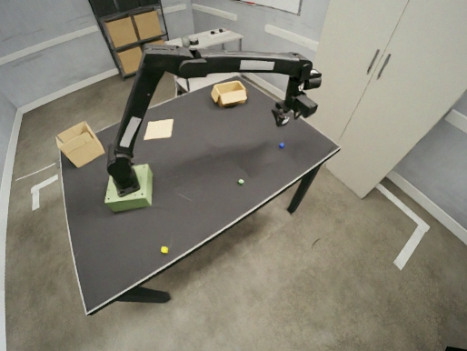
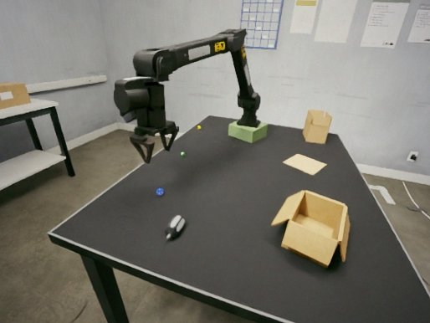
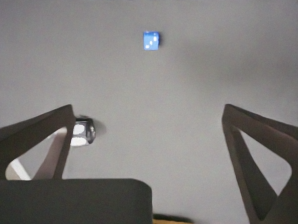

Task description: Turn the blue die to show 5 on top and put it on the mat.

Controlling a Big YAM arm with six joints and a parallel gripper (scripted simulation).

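The blue die (image 1: 282,145) lies on the black table near its right edge, far from the tan mat (image 1: 159,129). It also shows in the exterior view (image 2: 160,192) and at the top of the wrist view (image 3: 151,41), where its top face has a diagonal row of white pips that is too small to count. My gripper (image 2: 156,152) hangs high above the table, open and empty, a little behind the die. It also shows in the top view (image 1: 283,117) and the wrist view (image 3: 147,115). The mat (image 2: 304,164) lies flat with nothing on it.
A green die (image 1: 241,182) and a yellow die (image 1: 164,249) lie along the table's front edge. A computer mouse (image 2: 175,226) lies near the blue die. An open cardboard box (image 2: 314,226) and a smaller box (image 2: 317,126) stand on the table. The arm's green base (image 1: 129,187) is at the left.
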